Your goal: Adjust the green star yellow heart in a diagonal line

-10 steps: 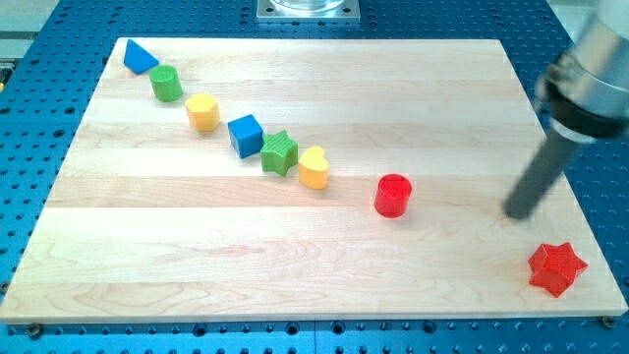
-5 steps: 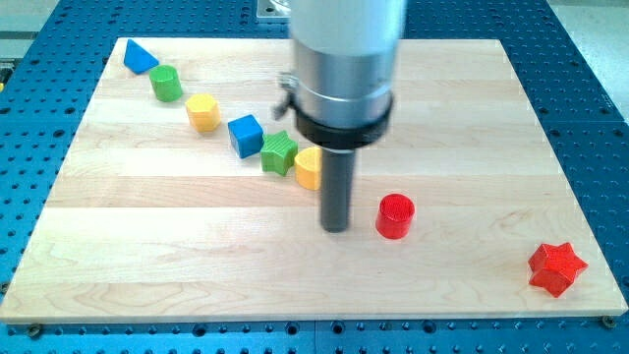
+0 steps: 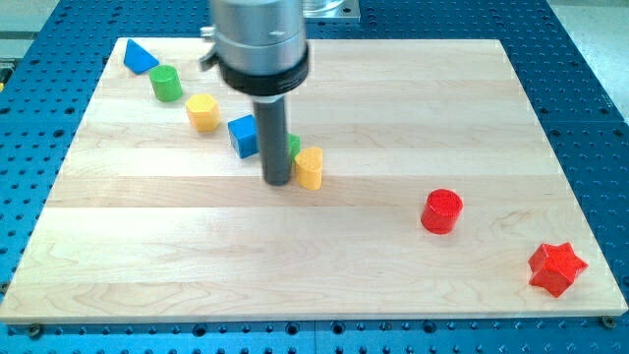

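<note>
The green star [image 3: 292, 146] is mostly hidden behind my rod; only a sliver shows at the rod's right edge. The yellow heart [image 3: 310, 168] stands just right of the rod. My tip [image 3: 278, 181] rests on the board directly below the green star and just left of the yellow heart, close to or touching it. A blue cube [image 3: 243, 136] sits just left of the rod.
A blue triangle [image 3: 139, 56], a green cylinder [image 3: 165, 84] and a yellow hexagon [image 3: 202, 112] run diagonally from the top left. A red cylinder [image 3: 441, 210] stands right of centre. A red star [image 3: 555, 267] sits at the bottom right corner of the wooden board [image 3: 393, 98].
My rod swept from the far right across to the left, now in front of the green star. The red cylinder shifted right and slightly down.
</note>
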`<state>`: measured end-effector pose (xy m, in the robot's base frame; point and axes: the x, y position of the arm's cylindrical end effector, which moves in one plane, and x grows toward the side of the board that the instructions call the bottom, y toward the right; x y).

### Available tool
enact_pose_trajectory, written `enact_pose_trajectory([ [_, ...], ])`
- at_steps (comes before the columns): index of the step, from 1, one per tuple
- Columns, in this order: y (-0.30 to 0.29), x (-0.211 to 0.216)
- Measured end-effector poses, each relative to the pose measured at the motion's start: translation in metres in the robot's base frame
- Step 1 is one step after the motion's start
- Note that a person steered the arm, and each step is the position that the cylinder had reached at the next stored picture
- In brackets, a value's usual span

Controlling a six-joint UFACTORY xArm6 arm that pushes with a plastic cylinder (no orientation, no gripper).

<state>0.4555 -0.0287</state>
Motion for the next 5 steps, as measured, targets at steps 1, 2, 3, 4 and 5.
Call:
enact_pose_trajectory([
  [1, 0.049, 0.011],
  [2, 0.053, 0.035],
  [3, 0.002, 0.028],
  [4, 0.011, -0.019],
  [5, 0.064, -0.046],
])
